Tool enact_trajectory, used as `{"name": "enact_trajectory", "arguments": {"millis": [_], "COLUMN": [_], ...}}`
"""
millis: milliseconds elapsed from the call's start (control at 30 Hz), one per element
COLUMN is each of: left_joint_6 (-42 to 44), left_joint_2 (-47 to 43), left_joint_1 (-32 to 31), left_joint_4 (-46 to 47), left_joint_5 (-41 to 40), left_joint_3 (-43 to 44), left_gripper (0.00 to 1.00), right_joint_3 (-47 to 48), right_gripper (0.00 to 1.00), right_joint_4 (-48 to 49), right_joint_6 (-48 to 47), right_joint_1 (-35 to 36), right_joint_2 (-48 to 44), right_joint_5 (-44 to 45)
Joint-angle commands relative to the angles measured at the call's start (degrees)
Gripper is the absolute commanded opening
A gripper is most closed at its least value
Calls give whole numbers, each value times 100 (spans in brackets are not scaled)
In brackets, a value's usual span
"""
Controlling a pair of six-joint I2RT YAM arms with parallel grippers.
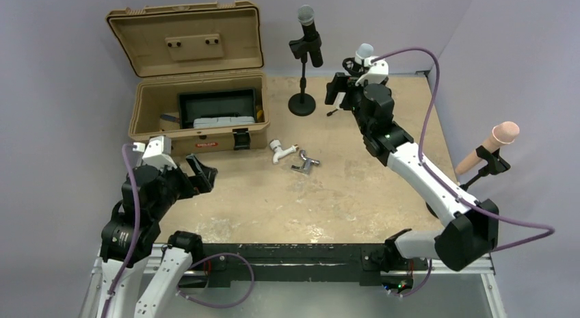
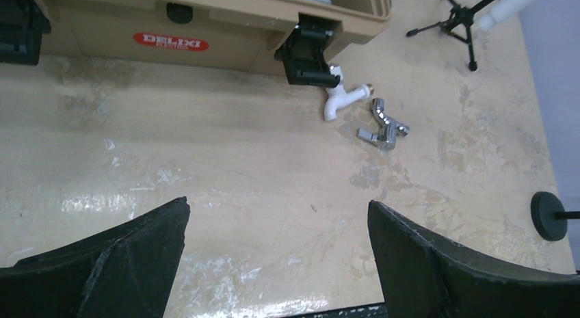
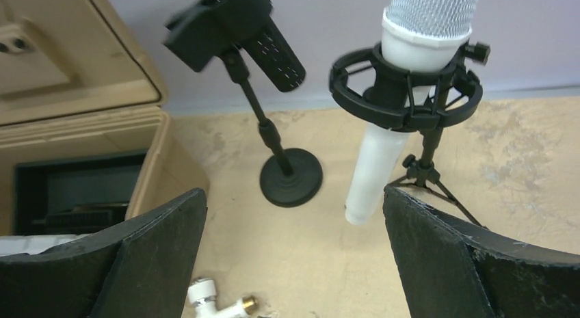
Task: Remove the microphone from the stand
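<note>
Tan counter point(image 1: 356, 188) with open case point(image 1: 198, 132) at far left. Right jaws spread wide, near but clear of the white mic point(image 3: 375, 171); left jaws spread too, well above the counter by the case. Mic seated, tilted, in the ring mount point(image 3: 345, 92) of a tripod stand point(image 3: 429, 148) at the far edge, beside a black mic point(image 3: 277, 48).

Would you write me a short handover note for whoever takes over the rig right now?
Left gripper: open, empty, over the near-left of the table.
Right gripper: open, empty, facing the white mic, not touching it.
White mic: in its stand, far right of the table. Black mic and pink mic are also in stands.
Done: no mic removed yet.
Left: close the fingers on the white mic, probably the target, and lift it out.
</note>
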Motion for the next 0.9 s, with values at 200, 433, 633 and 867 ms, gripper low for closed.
{"name": "enact_trajectory", "arguments": {"millis": [200,433,633,867], "left_joint_6": [-444,-910,-599,327], "left_joint_2": [919,2720,3658,3510], "left_joint_1": [35,-14,-159,-172], "left_joint_4": [1787,2974,2908,3131], "left_joint_5": [827,2118,2487,2186], "left_joint_3": [504,1789,2904,1936], "left_gripper": [98,94,95,94], "right_joint_3": [30,177,232,1512], "right_gripper": [99,99,98,97], "right_joint_4": [974,1061,1440,800], "right_joint_6": [347,-50,-80,-206], "right_joint_1": [-1042,-1270,-1364,-1366], "right_joint_2": [409,648,545,1007], "right_joint_5": [-1092,-1195,-1487,-572]}}
